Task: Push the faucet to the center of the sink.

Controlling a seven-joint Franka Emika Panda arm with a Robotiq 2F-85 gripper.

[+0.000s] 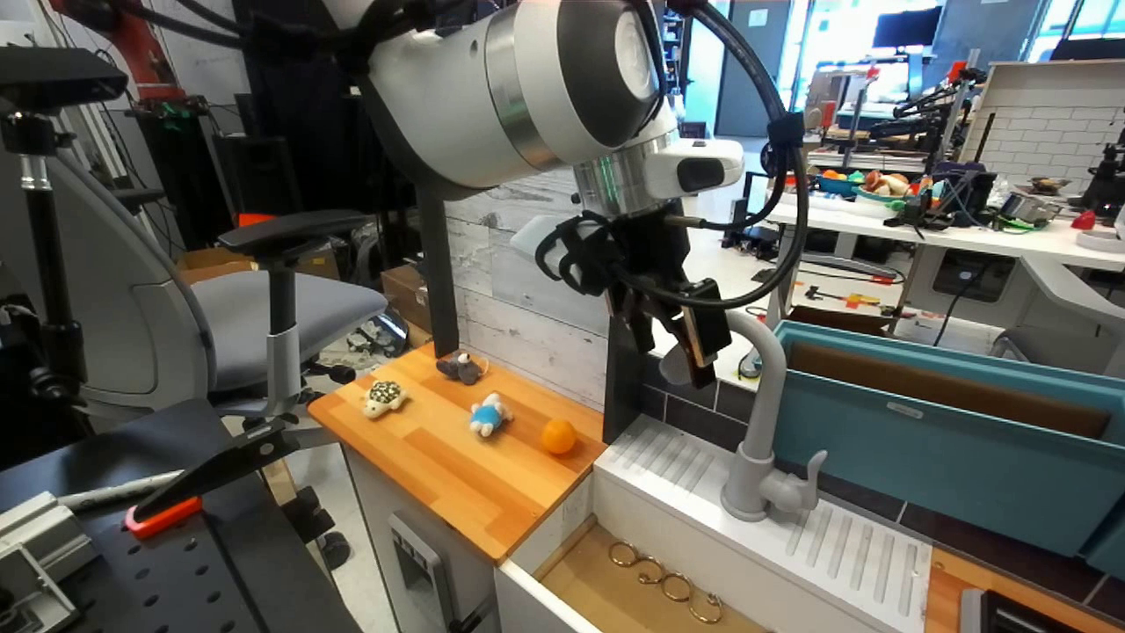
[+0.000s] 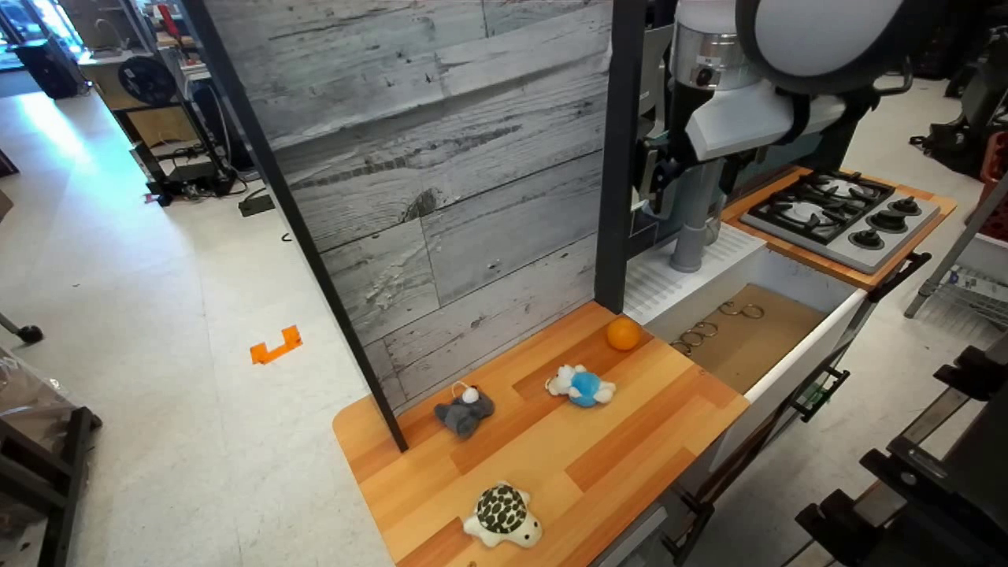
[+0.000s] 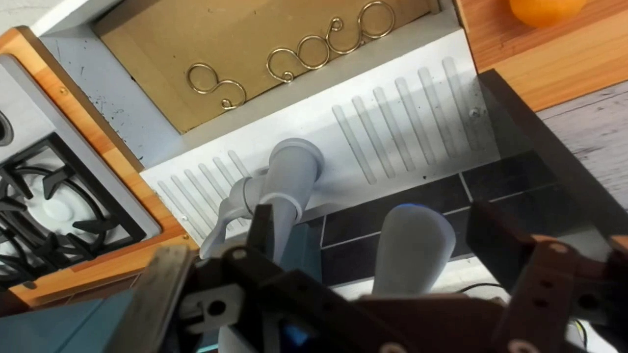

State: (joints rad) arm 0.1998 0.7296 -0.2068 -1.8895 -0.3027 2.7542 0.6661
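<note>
The grey gooseneck faucet (image 1: 766, 404) stands upright on a white ribbed panel; it also shows in an exterior view (image 2: 691, 236) and the wrist view (image 3: 294, 169). Its spout end (image 3: 414, 245) hangs over the dark tiles behind the panel. The sink (image 1: 576, 567) looks like the white-walled basin with a brown bottom in front of the panel, seen also in the wrist view (image 3: 147, 54). My gripper (image 1: 673, 356) is open, with its fingers on either side of the spout end (image 3: 375, 220). Whether a finger touches the spout I cannot tell. A black post partly hides the gripper in an exterior view (image 2: 652, 177).
A teal box (image 1: 949, 440) stands behind the faucet. Several gold rings (image 1: 677, 587) lie in the basin. An orange ball (image 2: 624, 334) and small plush toys (image 2: 583, 386) lie on the wooden counter. A stove (image 2: 843, 216) and a grey plank wall (image 2: 441, 157) flank the panel.
</note>
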